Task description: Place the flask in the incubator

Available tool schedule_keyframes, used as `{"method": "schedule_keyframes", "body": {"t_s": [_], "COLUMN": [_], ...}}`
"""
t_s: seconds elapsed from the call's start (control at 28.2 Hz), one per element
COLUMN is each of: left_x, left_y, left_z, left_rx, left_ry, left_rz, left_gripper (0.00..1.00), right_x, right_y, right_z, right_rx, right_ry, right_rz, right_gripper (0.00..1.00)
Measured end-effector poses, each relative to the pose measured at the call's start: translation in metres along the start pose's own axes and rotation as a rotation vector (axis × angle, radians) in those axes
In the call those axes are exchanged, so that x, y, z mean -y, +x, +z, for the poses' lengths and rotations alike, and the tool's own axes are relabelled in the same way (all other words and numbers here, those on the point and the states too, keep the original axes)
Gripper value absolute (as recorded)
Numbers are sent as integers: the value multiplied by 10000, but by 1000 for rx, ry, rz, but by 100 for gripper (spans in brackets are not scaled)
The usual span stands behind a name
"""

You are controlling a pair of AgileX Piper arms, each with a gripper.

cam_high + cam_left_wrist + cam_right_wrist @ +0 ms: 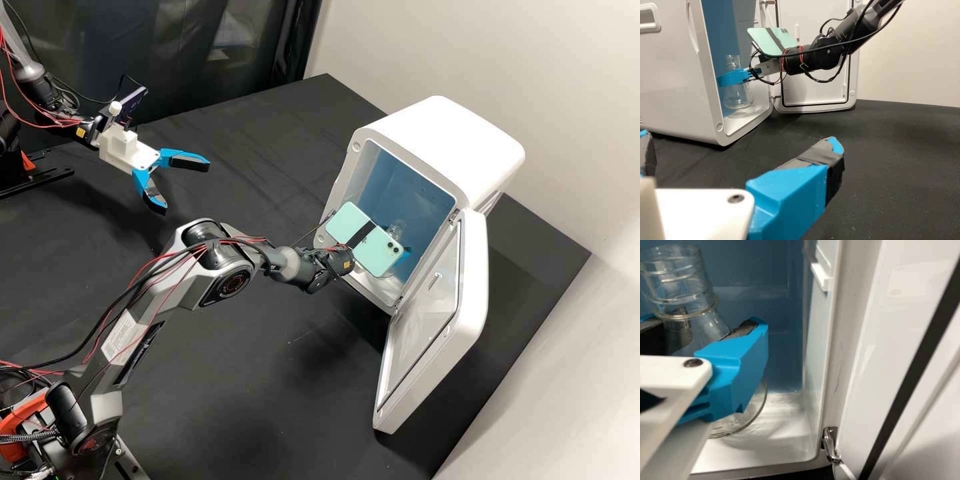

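- The right claw (735, 78) was clamped on the Erlenmeyer flask (680, 295), with its blue fingers pressed to either side at the base of the neck.
- The flask lay directly between those fingers, inside the chamber of the incubator (467, 143). Its long axis was upright, crosswise to the claw's reach, with the threaded mouth above the fingers and the wide base below them.
- The base sat at or just above the chamber floor (782, 440) under the claw. We could not tell whether it was touching.
- The incubator door (433, 313) hung open beside and behind the right claw. We judged the opening behind the claw wide enough for it to back straight out.
- The left claw (182, 185) was spread apart and empty. It hung above the bench (280, 373), well apart from the incubator, so the right arm was much the nearer to the flask.
- Judgement: the placement looked almost done. What was left was to let go of the flask and draw back without tipping it. The side wall was close beside one finger, which left little slack for opening.
- Surface: the bench was matte black, the chamber floor white and the chamber walls blue.
- Room: a white wall (533, 60) stood beyond the incubator and a dark curtain (200, 40) beyond the left claw.
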Motion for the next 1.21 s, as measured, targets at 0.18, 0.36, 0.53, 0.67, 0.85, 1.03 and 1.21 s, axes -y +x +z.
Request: {"method": "schedule_keyframes", "body": {"t_s": [0.18,0.36,0.53,0.67,0.85,1.03,1.21], "left_x": [-26,-25,-36,-39,-36,-35,-35], "left_y": [20,20,35,42,52,52,52], "left_z": [-4,-1,13,20,26,24,24], "left_rx": [1,2,9,10,4,1,1], "left_ry": [4,4,5,3,-1,-2,-2], "left_rz": [9,8,13,14,9,8,8], "left_gripper": [100,100,100,100,100,100,100], "right_x": [42,72,79,124,195,271,324], "right_y": [70,156,226,283,339,367,382], "right_z": [41,76,68,51,-2,-57,-85], "right_rx": [26,52,49,40,27,17,2], "right_ry": [16,15,2,-16,-19,-24,-40], "right_rz": [-16,-35,-35,-38,-40,-44,-39], "right_gripper": [0,0,0,0,0,0,0]}}
